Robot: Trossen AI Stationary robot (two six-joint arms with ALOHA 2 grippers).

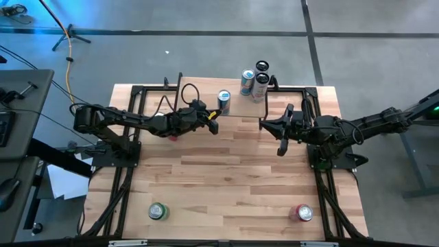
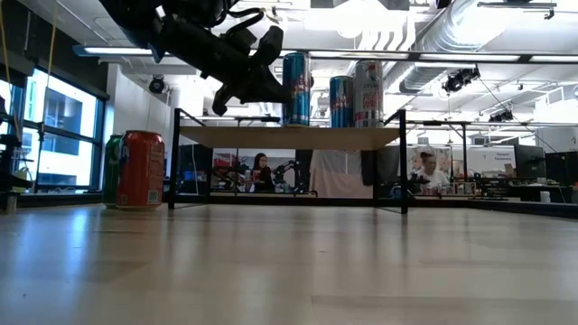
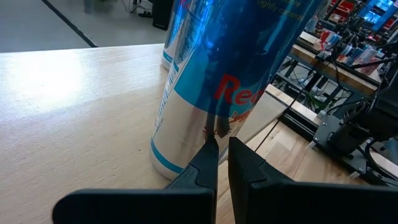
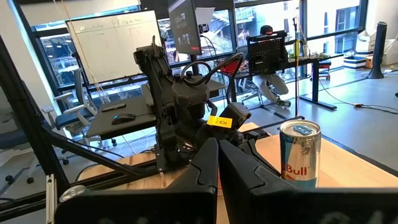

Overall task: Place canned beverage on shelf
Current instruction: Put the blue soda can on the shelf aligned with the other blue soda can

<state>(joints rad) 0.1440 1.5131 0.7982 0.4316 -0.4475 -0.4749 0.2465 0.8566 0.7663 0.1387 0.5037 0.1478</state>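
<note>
Overhead: shelf [image 1: 236,110] along the table's [image 1: 226,178] far edge, carrying four cans. One can [image 1: 223,101] near the shelf's middle, three more [image 1: 254,83] close together at the right end. Left claw [image 1: 212,124] just beside the single can, fingers pressed together, pinching nothing. Right claw [image 1: 263,123] opposite, just off the shelf's front right corner, fingers likewise pressed together and empty.

Near edge of table: green can [image 1: 158,211] at left, red can [image 1: 302,213] at right, well apart from both arms.

Table-level view: green can mostly hidden behind the red one; shelf legs and people in the room beyond seen under the board.

Left wrist view: can fills the frame, top cut off, second can largely hidden behind it.

Right wrist view: left arm stands left of the shelf board.
</note>
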